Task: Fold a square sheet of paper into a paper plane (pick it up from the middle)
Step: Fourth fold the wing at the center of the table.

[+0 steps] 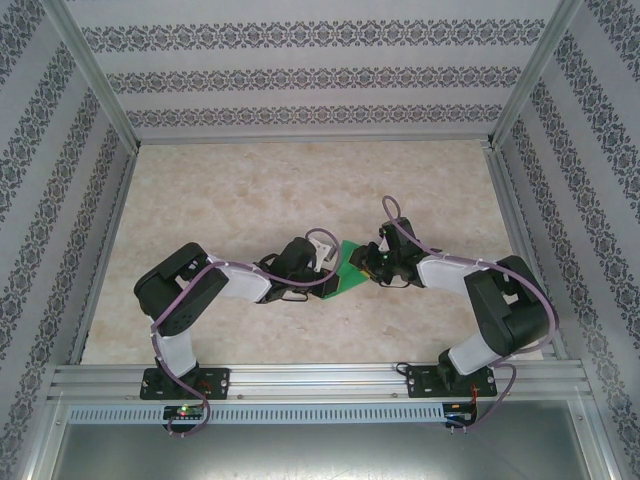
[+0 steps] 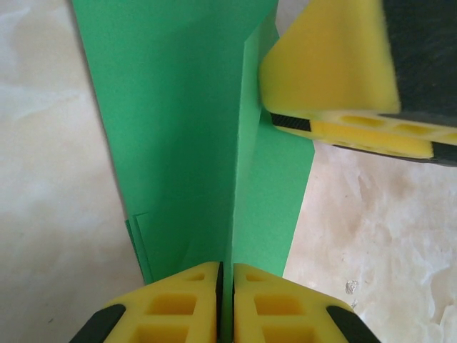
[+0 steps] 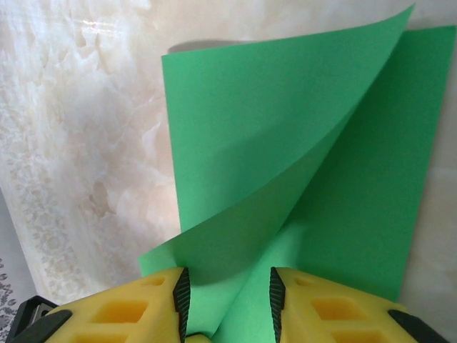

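While both arms bend in from the sides and reach low toward the middle of the table (image 1: 250, 190), their tips meet nose to nose at the square sheet of paper (image 1: 345, 275). The left arm stretches out to the right. The left gripper (image 2: 226, 275) is pressed tight together on a fold of the green paper that stands up, and the fold runs straight out from between its yellow fingers. The right arm stretches out to the left. The right gripper (image 3: 228, 286) has its two fingers apart, with a gap between them, and the paper goes into that gap. I cannot tell if those fingers touch it. One flap of the sheet curls up in the air, and another part lies flat on the table. The paper sits near the middle of the table, a bit to the near side
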